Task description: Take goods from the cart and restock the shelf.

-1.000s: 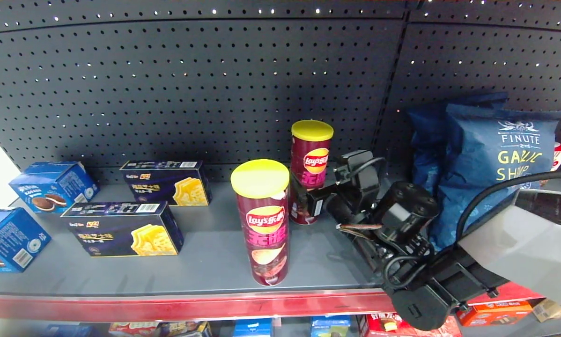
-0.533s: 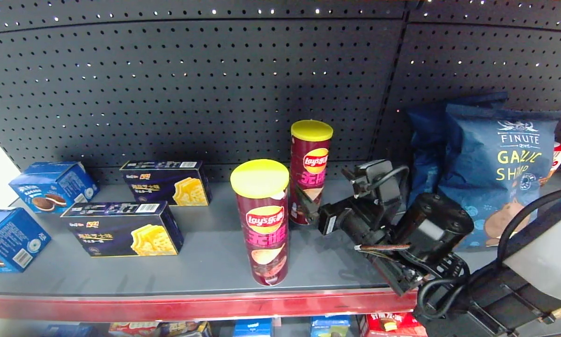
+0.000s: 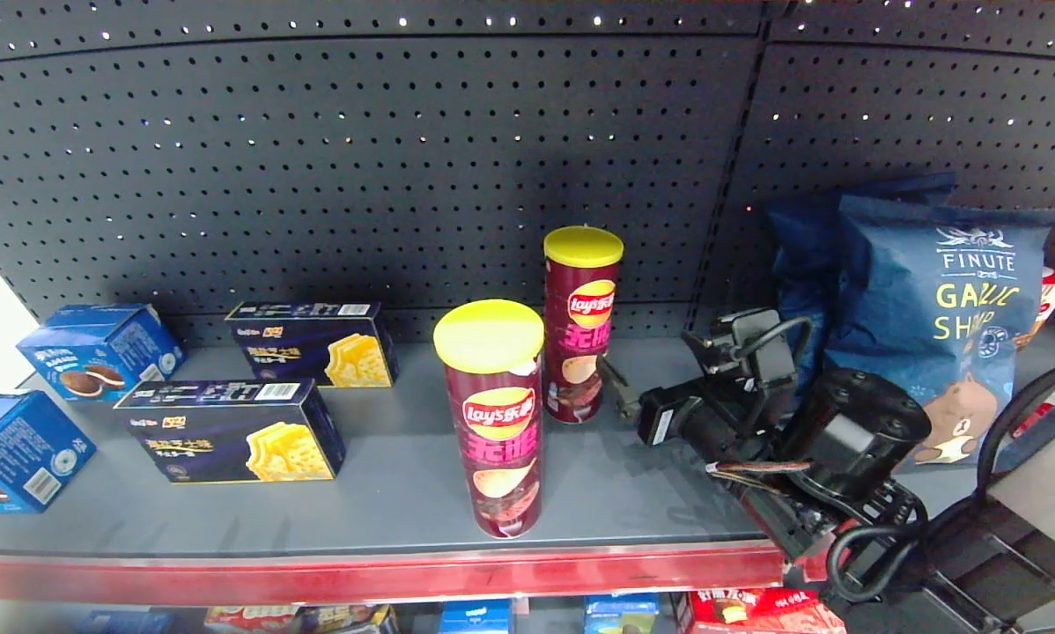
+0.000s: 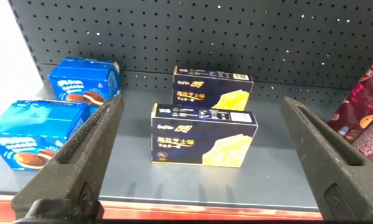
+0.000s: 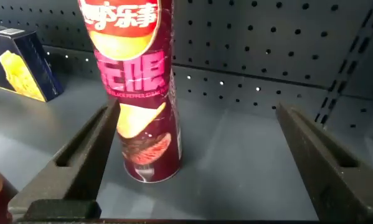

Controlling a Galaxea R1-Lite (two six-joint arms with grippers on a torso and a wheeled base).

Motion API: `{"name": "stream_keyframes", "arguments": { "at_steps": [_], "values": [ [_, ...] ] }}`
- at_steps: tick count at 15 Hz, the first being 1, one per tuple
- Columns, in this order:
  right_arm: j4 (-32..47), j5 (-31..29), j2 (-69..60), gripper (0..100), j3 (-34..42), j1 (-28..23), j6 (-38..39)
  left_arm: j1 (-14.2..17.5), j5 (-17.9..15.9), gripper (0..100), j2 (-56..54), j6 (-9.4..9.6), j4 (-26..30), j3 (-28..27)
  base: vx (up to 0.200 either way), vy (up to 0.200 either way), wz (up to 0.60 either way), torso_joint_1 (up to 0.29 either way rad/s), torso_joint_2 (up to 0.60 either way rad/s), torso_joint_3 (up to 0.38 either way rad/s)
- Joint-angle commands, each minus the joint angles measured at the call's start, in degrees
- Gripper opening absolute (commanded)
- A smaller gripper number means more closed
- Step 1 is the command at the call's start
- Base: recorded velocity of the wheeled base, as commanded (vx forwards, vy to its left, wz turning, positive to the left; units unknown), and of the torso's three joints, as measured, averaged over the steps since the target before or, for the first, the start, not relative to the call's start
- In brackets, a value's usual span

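– where's the chip can right now?
– i see the rear chip can (image 3: 582, 321) upright at the back of the shelf (image 3: 387, 502), close to the pegboard (image 3: 360, 176). the front chip can (image 3: 492, 414) stands nearer the front, apart from it.
– and your right gripper?
– the right gripper (image 3: 617, 396) sits just right of the rear can's base, not touching it. in my right wrist view its fingers (image 5: 80, 162) are spread wide and hold nothing.
– left side?
– the left gripper (image 4: 200, 106) is spread wide and empty too, facing two dark cracker boxes (image 4: 203, 143) and two blue cookie boxes (image 4: 37, 134). blue snack bags (image 3: 933, 299) stand at the shelf's right end.
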Motion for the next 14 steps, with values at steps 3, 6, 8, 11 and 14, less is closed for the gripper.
{"name": "stream_keyframes", "arguments": {
  "at_steps": [3, 6, 8, 11, 14],
  "values": [
    [-0.06, 0.19, 2.35, 100, -2.26, -0.36, 0.34, 0.05, -0.01, 100, 0.04, -0.01, -0.03, 0.01, 0.000, 0.000, 0.00, 0.000, 0.00, 0.000],
    [-0.06, 0.28, 4.46, 100, -4.10, -0.44, 0.43, 0.05, -0.01, 100, 0.04, -0.01, -0.03, 0.01, 0.000, 0.000, 0.00, 0.000, 0.00, 0.000],
    [-0.06, 0.45, 6.22, 100, -5.60, -0.53, 1.22, 0.05, 0.08, 100, 0.04, -0.01, -0.03, 0.36, 0.000, 0.000, 0.00, 0.000, 0.00, 0.000],
    [-0.06, 0.63, 7.89, 100, -8.15, -1.32, 1.22, 0.05, 0.08, 100, 0.04, 0.08, -0.03, 0.63, 0.000, 0.000, 0.00, 0.000, 0.00, 0.000],
    [-0.06, 0.63, 9.12, 100, -9.55, -1.76, 1.22, 0.05, 0.08, 100, 0.04, 0.08, -0.03, 0.98, 0.000, 0.000, 0.00, 0.000, 0.00, 0.000]
  ]
}}
